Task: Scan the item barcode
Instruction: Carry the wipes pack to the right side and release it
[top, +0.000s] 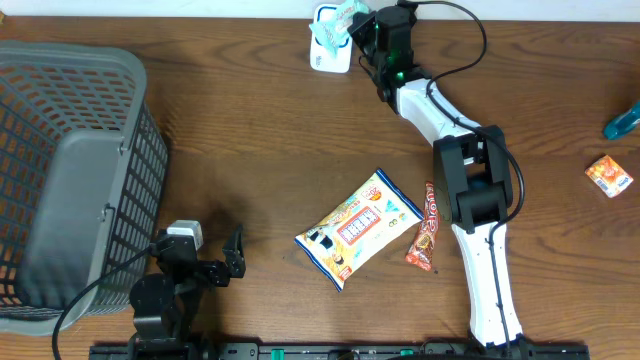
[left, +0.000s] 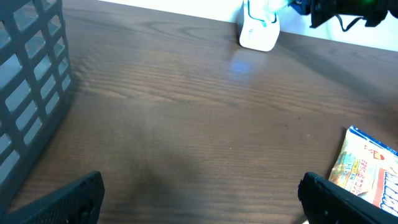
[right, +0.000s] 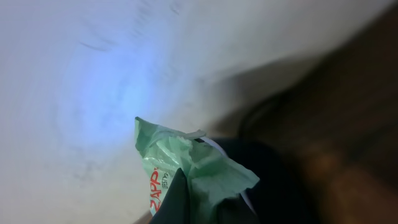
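Observation:
A pale green packet (top: 338, 20) with red lettering is pinched in my right gripper (top: 364, 34), which is shut on it. The arm stretches to the far edge of the table and holds the packet just over the white barcode scanner (top: 328, 55). The right wrist view shows the crumpled packet (right: 186, 158) between the dark fingers (right: 180, 199), against a pale blurred background. My left gripper (top: 215, 262) rests at the near left, open and holding nothing. In its wrist view the left gripper (left: 201, 199) stands wide over bare wood, with the scanner (left: 258, 31) far ahead.
A grey plastic basket (top: 60, 190) fills the left side. A yellow snack bag (top: 357, 228) and a red snack bar (top: 427, 228) lie mid-table beside the right arm. An orange carton (top: 609, 175) and a blue object (top: 622, 120) sit at the right edge.

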